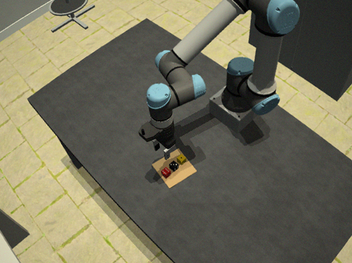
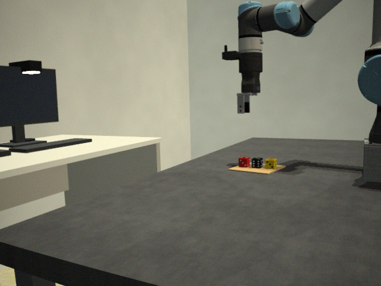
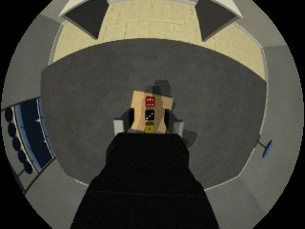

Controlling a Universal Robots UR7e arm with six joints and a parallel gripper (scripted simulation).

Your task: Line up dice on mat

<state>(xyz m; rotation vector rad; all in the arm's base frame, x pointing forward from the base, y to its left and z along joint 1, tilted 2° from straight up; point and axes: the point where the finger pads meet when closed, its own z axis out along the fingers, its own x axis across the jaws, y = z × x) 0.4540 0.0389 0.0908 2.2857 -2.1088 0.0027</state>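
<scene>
Hovering wide-fingered and holding nothing, with red die, black die and yellow die lining up below hand, yellow baseward, likely needing only clearance.

Yellow, black, red dice lined up on flat tan mat

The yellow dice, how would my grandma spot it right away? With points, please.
On the big dark table (image 1: pixel 242 184) (image 2: pixel 184 221) (image 3: pixel 95 86) lies a small tan mat (image 1: pixel 178 178) (image 2: pixel 266 171) (image 3: pixel 139 97). Three dice stand on it in a row. Hers is the yellow one (image 1: pixel 181 159) (image 2: pixel 271 163) (image 3: pixel 150 128), nearest the robot's base; the others are black and red.
</scene>
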